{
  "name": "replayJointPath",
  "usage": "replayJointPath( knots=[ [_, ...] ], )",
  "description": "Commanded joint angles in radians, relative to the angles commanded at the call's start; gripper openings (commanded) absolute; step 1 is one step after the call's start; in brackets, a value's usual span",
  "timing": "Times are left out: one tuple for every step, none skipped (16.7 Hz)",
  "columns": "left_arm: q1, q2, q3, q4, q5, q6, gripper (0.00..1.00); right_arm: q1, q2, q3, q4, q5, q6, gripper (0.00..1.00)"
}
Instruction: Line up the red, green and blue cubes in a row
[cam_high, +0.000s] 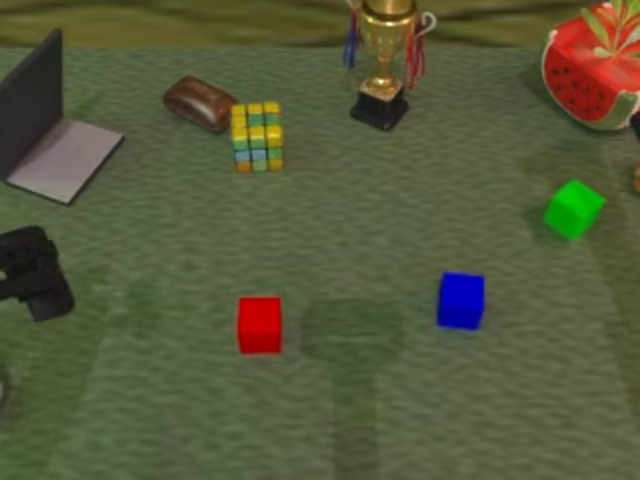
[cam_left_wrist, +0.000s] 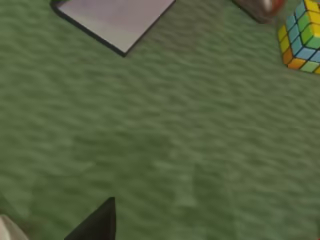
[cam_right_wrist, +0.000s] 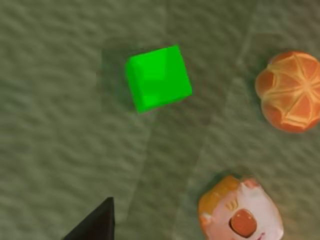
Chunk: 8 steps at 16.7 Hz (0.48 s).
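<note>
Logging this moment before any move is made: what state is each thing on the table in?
red cube: flat on the cloth, ungrasped, left of the blue one.
blue cube: flat, ungrasped, apart from both others.
green cube: flat, turned askew, off toward the right edge, not in line.
laptop: lid open.
trophy: upright.
left gripper: at the left edge, holding nothing.

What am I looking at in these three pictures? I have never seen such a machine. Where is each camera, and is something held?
This is a simulated table with two robot arms. One camera looks down from above; two others sit on the arms' wrists. On the green table lie a red cube, a blue cube and a green cube, apart from each other. Around them stand a puzzle cube, a laptop, a trophy and a watermelon-like ornament. The left arm's dark part shows at the left edge. The right wrist camera looks at the green cube. Nothing appears held.
</note>
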Motion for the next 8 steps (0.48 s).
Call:
replayJointPath(
  knots=[
    [0.023, -0.084, -0.067, 0.046, 0.002, 0.035, 1.00, 0.005, 0.111, 0.089, -0.058, 0.001, -0.026, 1.00],
    [0.044, -0.162, -0.129, 0.092, 0.004, 0.070, 1.00, 0.010, 0.214, 0.174, -0.114, 0.002, -0.052, 1.00],
    [0.063, -0.234, -0.186, 0.136, 0.006, 0.106, 1.00, 0.015, 0.309, 0.254, -0.166, 0.002, -0.076, 1.00],
    [0.082, -0.307, -0.243, 0.183, 0.010, 0.144, 1.00, 0.019, 0.396, 0.331, -0.214, 0.002, -0.098, 1.00],
    [0.097, -0.371, -0.290, 0.224, 0.013, 0.178, 1.00, 0.023, 0.476, 0.404, -0.259, 0.002, -0.119, 1.00],
    [0.111, -0.432, -0.333, 0.263, 0.016, 0.211, 1.00, 0.028, 0.548, 0.473, -0.300, 0.002, -0.139, 1.00],
    [0.123, -0.488, -0.371, 0.298, 0.020, 0.242, 1.00, 0.031, 0.614, 0.539, -0.336, 0.001, -0.156, 1.00],
    [0.132, -0.539, -0.403, 0.330, 0.023, 0.270, 1.00, 0.034, 0.672, 0.600, -0.367, 0.000, -0.172, 1.00]
  ],
)
